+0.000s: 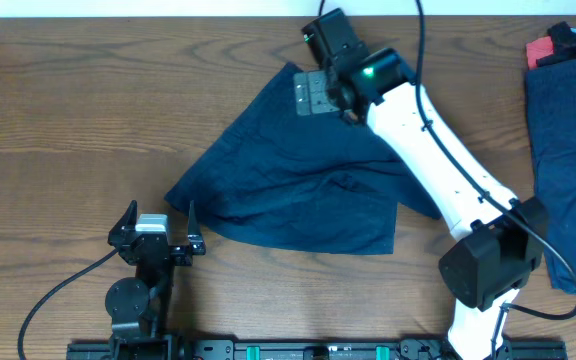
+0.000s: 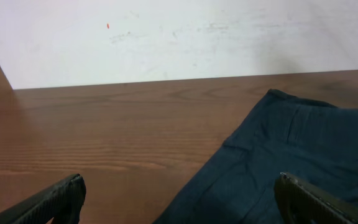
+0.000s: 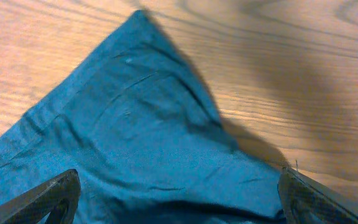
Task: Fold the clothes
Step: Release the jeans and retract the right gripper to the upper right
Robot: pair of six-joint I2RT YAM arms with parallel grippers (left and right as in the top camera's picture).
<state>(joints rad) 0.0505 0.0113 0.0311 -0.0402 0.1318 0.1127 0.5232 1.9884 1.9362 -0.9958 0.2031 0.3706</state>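
A dark navy garment [image 1: 298,175] lies crumpled in a rough triangle on the middle of the wooden table. My right gripper [image 1: 313,95] hangs over its far top corner, jaws wide open and empty; in the right wrist view the blue cloth [image 3: 148,143] lies flat between and below the fingers [image 3: 179,199]. My left gripper [image 1: 158,225] rests near the table's front left, open and empty, just left of the garment's left tip. In the left wrist view the cloth [image 2: 291,162] fills the right side between the fingertips [image 2: 179,199].
A second dark blue garment [image 1: 568,130] lies at the right edge, with a red and black item [image 1: 558,45] at the far right corner. Bare wooden table [image 1: 78,120] spreads to the left. A white wall [image 2: 179,37] stands behind the table.
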